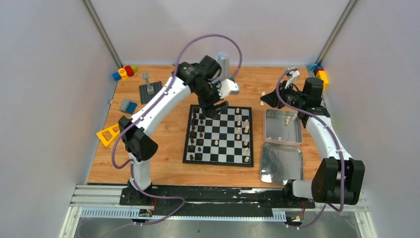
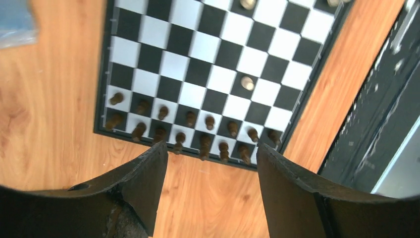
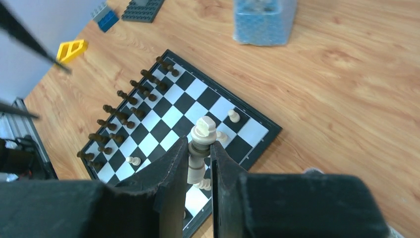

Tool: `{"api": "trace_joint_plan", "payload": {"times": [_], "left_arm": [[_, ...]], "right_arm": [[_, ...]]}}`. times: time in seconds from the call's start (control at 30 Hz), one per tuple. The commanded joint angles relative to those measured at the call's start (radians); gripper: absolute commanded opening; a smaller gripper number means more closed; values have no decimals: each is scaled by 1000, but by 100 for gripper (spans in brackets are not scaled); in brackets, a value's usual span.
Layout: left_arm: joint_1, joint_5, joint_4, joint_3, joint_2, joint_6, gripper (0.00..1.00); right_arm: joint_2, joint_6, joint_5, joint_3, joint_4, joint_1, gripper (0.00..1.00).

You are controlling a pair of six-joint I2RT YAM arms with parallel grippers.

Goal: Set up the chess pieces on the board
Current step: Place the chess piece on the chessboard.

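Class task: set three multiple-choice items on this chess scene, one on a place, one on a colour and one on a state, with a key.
1. In the top view, the dark pieces stand along which side of the board?
A. right
B. left
C. far

2. What colour is the piece in the right gripper?
A. dark brown
B. blue
C. pale cream

3. How do the jaws of the left gripper stand?
A. apart, empty
B. shut on a pawn
C. shut on a toy block

Key:
1 B: two files of them line the left edge.
2 C: the right wrist view shows a cream piece between the jaws.
3 A: the left wrist view shows nothing between them.
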Motion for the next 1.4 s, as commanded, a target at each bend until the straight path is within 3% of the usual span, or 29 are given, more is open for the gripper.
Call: {"api": "trace_joint_plan", "payload": {"times": [0.0, 0.2, 0.33, 0.67, 1.07, 1.37], "left_arm": [[148, 280, 174, -41, -69, -127, 74], [334, 473, 316, -72, -97, -252, 74], [395, 503, 349, -98, -111, -259, 74], [414, 450, 467, -239, -213, -259, 75], [414, 417, 500, -341, -274, -236, 75], [414, 380, 493, -359, -291, -220, 75]], "right_arm": [[4, -147, 4, -23, 124, 115, 0], [23, -307, 2, -121, 321, 275, 0], [28, -319, -4, -204, 457, 341, 0], [136, -247, 62, -364, 687, 531, 0], [166, -216, 70, -583, 1001, 563, 0], [179, -231, 125, -610, 1030, 621, 5]]}}
